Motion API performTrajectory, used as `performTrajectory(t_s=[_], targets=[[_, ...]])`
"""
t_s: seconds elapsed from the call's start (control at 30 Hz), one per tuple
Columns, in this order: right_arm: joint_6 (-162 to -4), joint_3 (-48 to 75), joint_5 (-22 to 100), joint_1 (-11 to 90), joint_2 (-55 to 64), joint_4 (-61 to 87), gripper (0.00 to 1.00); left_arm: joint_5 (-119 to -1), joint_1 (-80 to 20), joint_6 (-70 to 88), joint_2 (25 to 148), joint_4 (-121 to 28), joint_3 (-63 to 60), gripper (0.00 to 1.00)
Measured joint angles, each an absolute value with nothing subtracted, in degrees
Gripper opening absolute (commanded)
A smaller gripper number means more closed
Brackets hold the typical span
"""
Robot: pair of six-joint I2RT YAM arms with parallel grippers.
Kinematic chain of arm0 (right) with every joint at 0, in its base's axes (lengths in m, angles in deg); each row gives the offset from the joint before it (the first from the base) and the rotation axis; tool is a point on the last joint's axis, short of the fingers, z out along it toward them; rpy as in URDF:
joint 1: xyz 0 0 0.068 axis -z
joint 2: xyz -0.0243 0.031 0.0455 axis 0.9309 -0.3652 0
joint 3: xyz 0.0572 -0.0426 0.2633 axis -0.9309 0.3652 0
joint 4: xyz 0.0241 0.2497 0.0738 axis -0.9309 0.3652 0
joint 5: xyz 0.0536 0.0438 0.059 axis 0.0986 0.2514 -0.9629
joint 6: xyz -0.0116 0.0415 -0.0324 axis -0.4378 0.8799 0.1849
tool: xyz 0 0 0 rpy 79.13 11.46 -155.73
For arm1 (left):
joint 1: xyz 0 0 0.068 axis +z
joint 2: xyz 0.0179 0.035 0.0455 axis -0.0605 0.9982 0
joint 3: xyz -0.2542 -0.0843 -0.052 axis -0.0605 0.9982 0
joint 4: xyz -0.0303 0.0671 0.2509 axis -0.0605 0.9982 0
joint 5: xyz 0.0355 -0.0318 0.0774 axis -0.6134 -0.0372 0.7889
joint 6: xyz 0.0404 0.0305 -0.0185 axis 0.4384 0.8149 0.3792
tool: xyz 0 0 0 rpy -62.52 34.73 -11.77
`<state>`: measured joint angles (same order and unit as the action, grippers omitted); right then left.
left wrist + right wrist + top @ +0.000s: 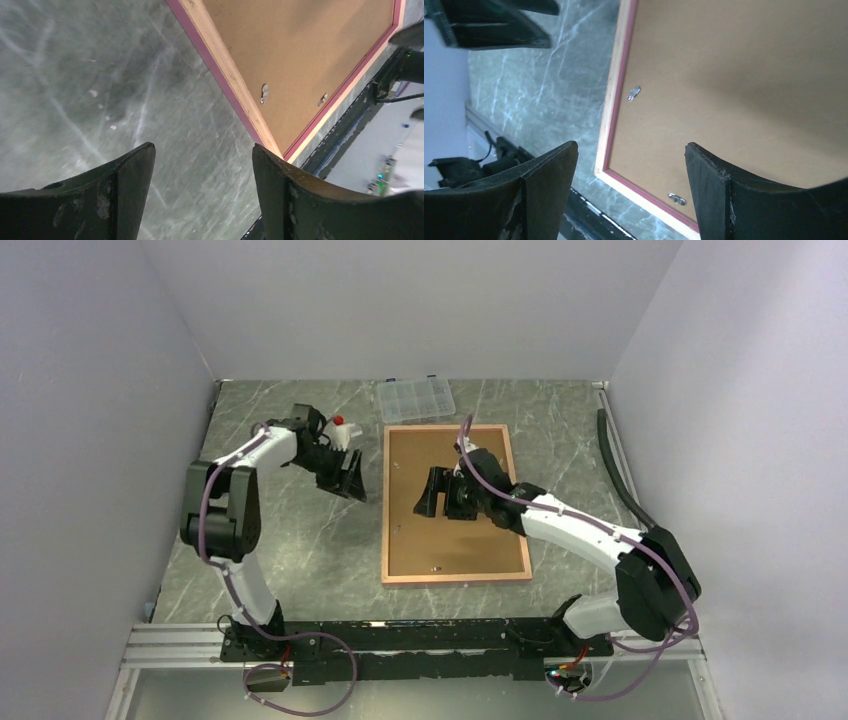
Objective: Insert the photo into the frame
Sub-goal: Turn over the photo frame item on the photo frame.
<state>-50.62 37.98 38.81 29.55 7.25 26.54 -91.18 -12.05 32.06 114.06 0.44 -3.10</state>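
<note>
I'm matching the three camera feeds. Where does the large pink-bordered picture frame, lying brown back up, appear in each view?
Top external: the large pink-bordered picture frame lies flat, right of centre.
Left wrist: the frame is upper right, its edge running diagonally.
Right wrist: the frame fills centre and right.
Shared landmark: the frame's near-left corner, beside the black base rail.

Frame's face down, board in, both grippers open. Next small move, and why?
Probably lower the right gripper toward the metal tab at the edge of the frame. The backing board lies in the frame, no photo shows, and the open jaws hover empty above the board.
</note>
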Motion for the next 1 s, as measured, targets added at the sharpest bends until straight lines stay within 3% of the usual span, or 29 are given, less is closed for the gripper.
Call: performTrajectory(t_s=[0.37,1.0], targets=[[-38.43,44.25,33.98,25.31,-5.89,6.87,0.70,-96.93,-14.73,24.65,125.73,-3.69,-2.69,0.59],[-35.28,38.57,28.75,23.91,-16.33,0.34,0.66,-101.06,-16.81,23.65,128.70,-6.91,-3.06,0.42]])
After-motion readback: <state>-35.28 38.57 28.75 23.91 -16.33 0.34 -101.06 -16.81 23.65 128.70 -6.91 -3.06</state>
